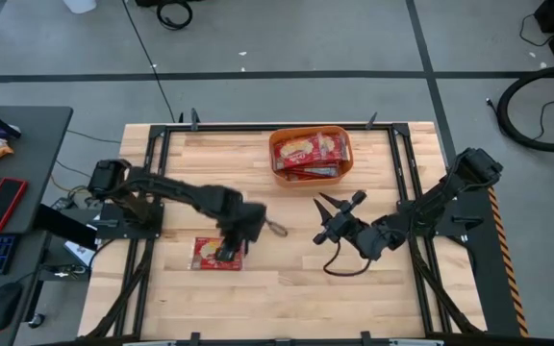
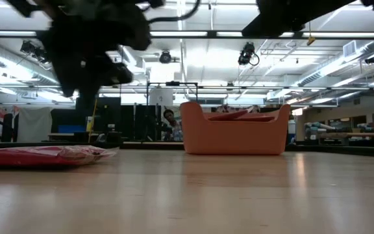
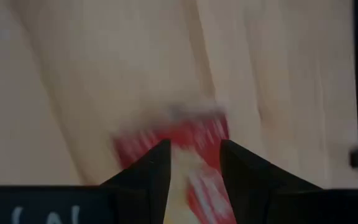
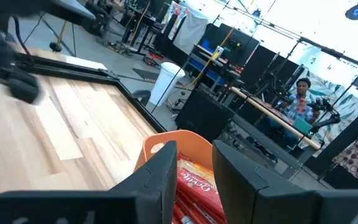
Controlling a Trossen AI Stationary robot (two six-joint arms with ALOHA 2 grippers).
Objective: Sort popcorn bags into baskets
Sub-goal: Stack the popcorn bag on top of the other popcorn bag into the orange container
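Observation:
One red popcorn bag [image 1: 208, 254] lies flat on the wooden table near the front left; it also shows in the low view [image 2: 44, 155]. My left gripper [image 1: 229, 248] hangs over the bag's right end, open, its fingers pointing down. In the left wrist view [image 3: 194, 158] the bag [image 3: 194, 134] shows between and beyond the fingers. In the low view the left gripper [image 2: 89, 71] is clear above the bag. The orange basket [image 1: 279, 144] stands at the far middle with several bags [image 1: 308, 156] in it. My right gripper [image 1: 323, 219] is open and empty right of the table's middle.
The basket also shows in the low view [image 2: 236, 133] and the right wrist view [image 4: 160, 142]. A desk with a keyboard, a red slab [image 1: 1, 204] and a mouse stands left of the table. A person [image 4: 300, 102] sits in the room beyond.

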